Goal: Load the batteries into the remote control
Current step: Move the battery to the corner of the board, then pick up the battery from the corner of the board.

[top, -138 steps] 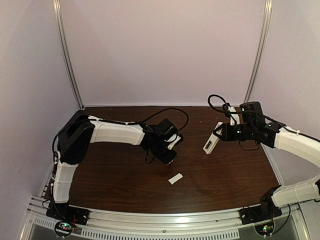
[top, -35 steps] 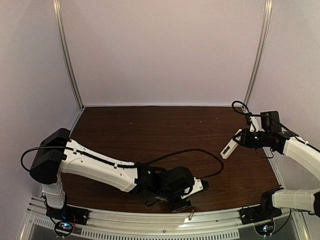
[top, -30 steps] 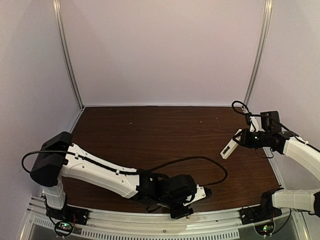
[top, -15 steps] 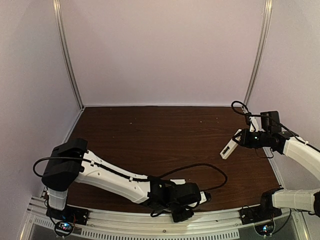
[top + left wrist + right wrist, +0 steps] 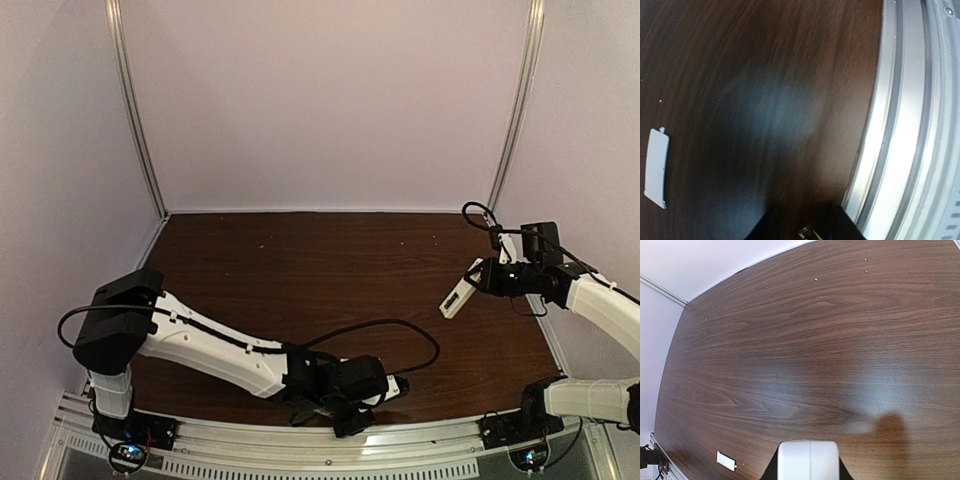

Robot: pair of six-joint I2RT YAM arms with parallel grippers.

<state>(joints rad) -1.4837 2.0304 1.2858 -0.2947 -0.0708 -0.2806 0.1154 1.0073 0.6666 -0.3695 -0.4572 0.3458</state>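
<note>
1 remote control (image 5: 459, 298) sits clamped in my right gripper (image 5: 488, 279), right of centre. Bottom edge: my left gripper (image 5: 805, 222) straddles a glinting battery (image 5: 806, 233); I cannot tell whether it grips.

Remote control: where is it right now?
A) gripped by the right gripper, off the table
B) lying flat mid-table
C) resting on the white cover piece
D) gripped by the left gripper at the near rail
A: the top external view shows the remote control clamped in the right gripper, tilted in the air on the right side.
</note>
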